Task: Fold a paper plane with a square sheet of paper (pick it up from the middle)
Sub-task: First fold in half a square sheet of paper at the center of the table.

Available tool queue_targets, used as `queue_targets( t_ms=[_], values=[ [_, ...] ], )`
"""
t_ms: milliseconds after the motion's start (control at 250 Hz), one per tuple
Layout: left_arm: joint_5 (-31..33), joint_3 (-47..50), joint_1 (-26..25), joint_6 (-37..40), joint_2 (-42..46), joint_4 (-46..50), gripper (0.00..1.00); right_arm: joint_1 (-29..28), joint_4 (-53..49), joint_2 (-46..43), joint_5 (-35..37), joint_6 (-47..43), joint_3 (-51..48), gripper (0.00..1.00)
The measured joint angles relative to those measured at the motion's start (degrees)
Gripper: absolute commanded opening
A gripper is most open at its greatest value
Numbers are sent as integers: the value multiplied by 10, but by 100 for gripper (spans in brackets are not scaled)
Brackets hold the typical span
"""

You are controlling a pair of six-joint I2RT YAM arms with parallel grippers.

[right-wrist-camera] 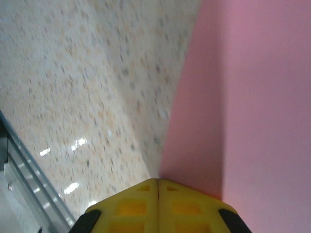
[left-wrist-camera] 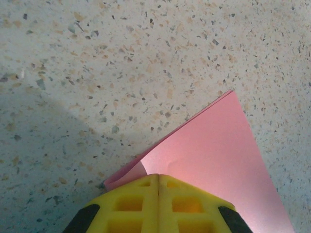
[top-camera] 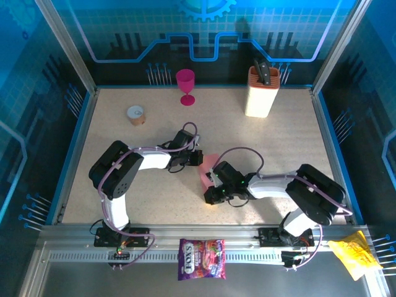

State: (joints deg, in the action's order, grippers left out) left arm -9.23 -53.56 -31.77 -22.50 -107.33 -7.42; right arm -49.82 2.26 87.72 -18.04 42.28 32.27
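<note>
The left gripper (left-wrist-camera: 158, 176), jaws together, pinches the square sheet of paper (left-wrist-camera: 214, 160) at its 10 o'clock edge, the right gripper (right-wrist-camera: 159, 180) likewise at 5 o'clock, near the middle of the table (top-camera: 278, 148); I judge an early fold is in hand, needing the edges brought level next

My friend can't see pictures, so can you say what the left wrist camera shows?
The left gripper, yellow and shut, pinches the pink sheet of paper, which curls over itself above the speckled table.

Lab test cell: blue panels (top-camera: 204, 25) enclosing speckled table (top-camera: 284, 142).
</note>
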Motion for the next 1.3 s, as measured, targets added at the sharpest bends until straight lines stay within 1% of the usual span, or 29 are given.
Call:
queue_targets(
  t_ms=[88, 192, 316, 455, 631, 747, 943, 1095, 1170, 1226, 1298],
  values=[
    [0, 0, 0, 0, 0, 0, 0, 2, -48, -31, -9, 1, 1, 0],
    [0, 0, 0, 0, 0, 0, 0, 11, -99, -71, -10, -2, 30, 0],
    [0, 0, 0, 0, 0, 0, 0, 20, -116, -88, -7, -5, 80, 0],
    [0, 0, 0, 0, 0, 0, 0, 27, -99, -64, -3, -3, 105, 0],
    [0, 0, 0, 0, 0, 0, 0, 28, -61, 14, -5, 16, 105, 0],
    [0, 0, 0, 0, 0, 0, 0, 29, -35, 40, -4, 25, 92, 0],
    [0, 0, 0, 0, 0, 0, 0, 42, 2, 48, -5, 40, 44, 0],
    [0, -1, 0, -1, 0, 1, 0, 45, 32, 49, -11, 52, 30, 0],
    [-1, 0, 0, -15, 6, 7, 0, 45, 44, 49, -15, 58, 25, 0],
    [-3, 4, 0, -30, 16, 12, 4, 45, 52, 49, -15, 61, 22, 0],
    [-10, 20, 0, -59, 42, 11, 5, 45, 59, 49, -15, 64, 18, 0]
  ],
)
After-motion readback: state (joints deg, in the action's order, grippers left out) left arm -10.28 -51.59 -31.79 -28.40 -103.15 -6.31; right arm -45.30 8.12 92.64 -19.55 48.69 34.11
